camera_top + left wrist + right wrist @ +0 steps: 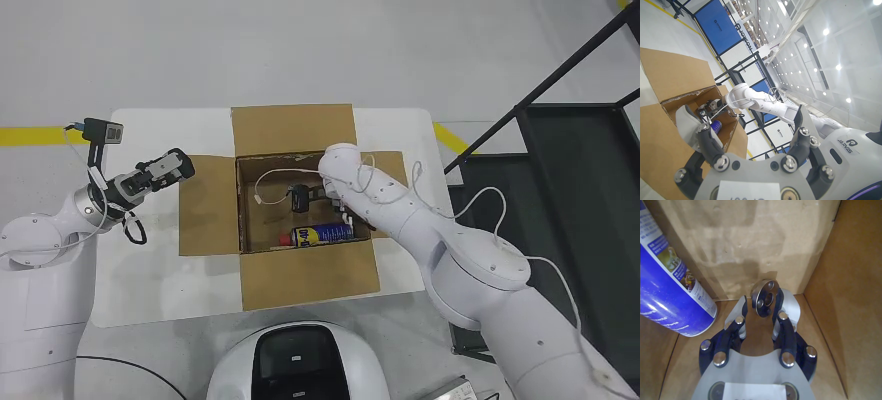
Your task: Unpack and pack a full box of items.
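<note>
slippage is the main worry. the right gripper (pixel 761 303) is down inside the box (pixel 205 215), its jaws part-spread around a metal disc (pixel 763 298) that stands on edge close to a wall, near one corner of the box floor. one pad (pixel 778 302) touches the disc's face and the other looks just short of it, so the disc is bracketed, not firmly pinched. a lift like this would probably let it tip or roll away, and an off-centre squeeze could flick it against the cardboard.

the spray can (pixel 322 235) lies along the box's near wall, just beside the gripper, so a sideways swing could knock it. the arm's white cable (pixel 265 185) loops into the box and might catch on the rim on the way up.

walls hem the gripper in closely, and straight up through the open top looks the widest path. the left gripper (pixel 172 167) hovers spread wide and holding nothing near the left edge of the table (pixel 150 280), beside the left flap. that stretch of table seems the likeliest landing room.
</note>
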Available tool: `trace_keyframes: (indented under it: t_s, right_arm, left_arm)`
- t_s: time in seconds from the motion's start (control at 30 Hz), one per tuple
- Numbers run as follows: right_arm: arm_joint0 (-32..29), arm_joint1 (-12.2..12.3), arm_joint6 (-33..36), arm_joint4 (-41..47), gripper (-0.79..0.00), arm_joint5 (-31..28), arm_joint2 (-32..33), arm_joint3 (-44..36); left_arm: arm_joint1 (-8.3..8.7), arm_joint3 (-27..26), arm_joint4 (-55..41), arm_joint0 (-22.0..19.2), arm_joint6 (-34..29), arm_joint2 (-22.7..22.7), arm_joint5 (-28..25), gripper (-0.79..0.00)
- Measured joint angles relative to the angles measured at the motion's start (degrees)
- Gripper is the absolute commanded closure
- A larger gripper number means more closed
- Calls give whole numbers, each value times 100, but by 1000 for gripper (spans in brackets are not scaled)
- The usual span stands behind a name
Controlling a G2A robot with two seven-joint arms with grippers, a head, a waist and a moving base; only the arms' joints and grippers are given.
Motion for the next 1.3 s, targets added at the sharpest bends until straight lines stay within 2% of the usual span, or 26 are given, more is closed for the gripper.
trace_keyframes:
  t_s: [0.27,0.5,0.8,0.97,1.0,1.03,1.3]
  right_arm:
    - [64,-180,-180,-65,0,-57,6,277]
    - [224,-193,-407,9,0,-162,160,220]
    - [227,65,-435,249,0,-439,513,-252]
    - [52,283,-230,308,0,-318,729,-641]
    - [17,321,-224,357,-308,-307,784,-725]
    - [-26,377,-228,437,-785,-326,868,-850]
    - [-528,791,205,771,-785,-416,1345,-1608]
  left_arm:
    - [0,0,0,0,0,0,0,-785]
    - [0,0,0,0,0,0,0,-785]
    - [0,0,0,0,0,0,0,-785]
    - [0,0,0,0,0,0,0,-785]
    - [0,0,0,0,0,0,0,-785]
    - [0,0,0,0,0,0,0,-785]
    - [0,0,0,0,0,0,0,-785]
